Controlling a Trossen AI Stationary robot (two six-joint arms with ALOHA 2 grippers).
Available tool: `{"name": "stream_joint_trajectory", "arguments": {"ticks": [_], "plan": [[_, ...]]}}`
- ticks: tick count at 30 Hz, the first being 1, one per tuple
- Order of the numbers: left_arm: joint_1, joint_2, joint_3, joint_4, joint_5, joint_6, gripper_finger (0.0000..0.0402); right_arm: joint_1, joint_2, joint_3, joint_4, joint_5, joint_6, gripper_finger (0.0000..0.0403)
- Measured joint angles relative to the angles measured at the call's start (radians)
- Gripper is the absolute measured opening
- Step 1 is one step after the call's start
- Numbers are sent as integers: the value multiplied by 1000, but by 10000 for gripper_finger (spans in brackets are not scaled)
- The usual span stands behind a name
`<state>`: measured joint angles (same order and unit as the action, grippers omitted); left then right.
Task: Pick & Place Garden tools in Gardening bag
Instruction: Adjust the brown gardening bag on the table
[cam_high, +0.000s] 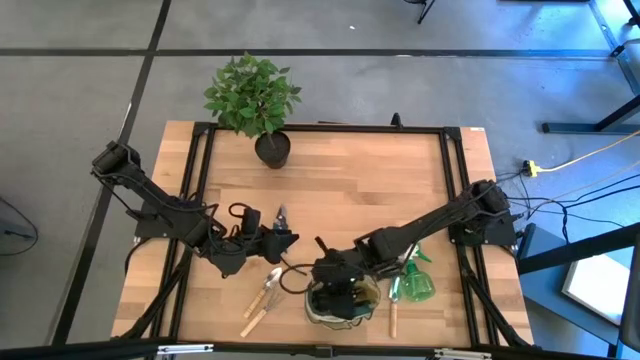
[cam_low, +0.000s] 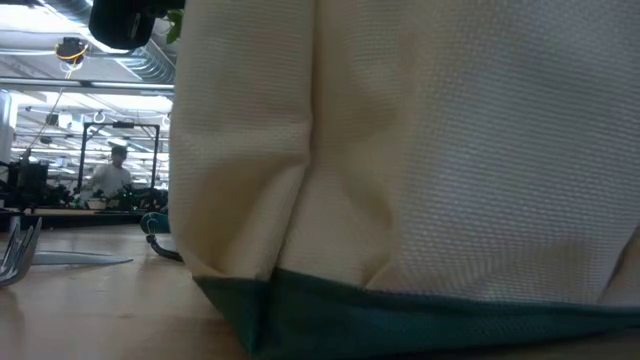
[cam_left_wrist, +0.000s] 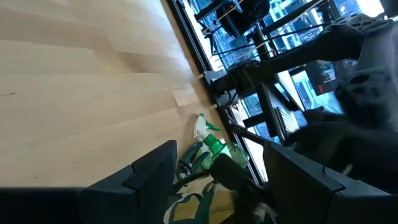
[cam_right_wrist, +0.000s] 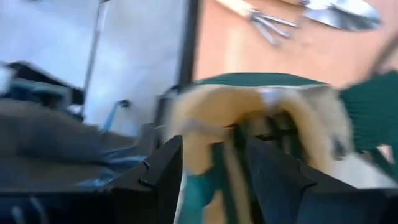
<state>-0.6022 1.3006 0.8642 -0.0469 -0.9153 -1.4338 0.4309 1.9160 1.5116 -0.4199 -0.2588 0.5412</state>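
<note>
The gardening bag (cam_high: 322, 310) stands at the table's near edge, its cream wall and green base (cam_low: 420, 150) filling the low view. My right gripper (cam_high: 340, 288) hovers over its mouth (cam_right_wrist: 261, 93), fingers apart (cam_right_wrist: 214, 146); dark handles show inside the bag. My left gripper (cam_high: 272, 240) waits left of the bag, part open. Two wooden-handled tools (cam_high: 262, 298) lie between it and the bag. The green spray bottle (cam_high: 415, 285) lies to the right of the bag. My left gripper has nothing between its two fingers, which come level from the table's left. The pruners' metal tip (cam_high: 281, 211) points toward the far edge. The pruners lie on the table.
A leafy plant in a black pot (cam_high: 272, 150) stands at the far edge. Another wooden-handled tool (cam_high: 393, 315) lies beside the spray bottle. Fork tines (cam_low: 15, 255) lie left of the bag in the low view. A person (cam_low: 110, 175) sits in the room beyond.
</note>
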Motion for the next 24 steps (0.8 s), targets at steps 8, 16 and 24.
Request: {"name": "stream_joint_trajectory", "arguments": {"ticks": [8,16,24], "plan": [[0,0,0,2,-11,8,235,0,-96,1,-9,-65,-32,176],[14,0,0,-1,-9,48,235,-36,-170,1,5,-67,57,176],[69,0,0,48,17,105,235,-71,-274,1,27,-68,66,176]]}}
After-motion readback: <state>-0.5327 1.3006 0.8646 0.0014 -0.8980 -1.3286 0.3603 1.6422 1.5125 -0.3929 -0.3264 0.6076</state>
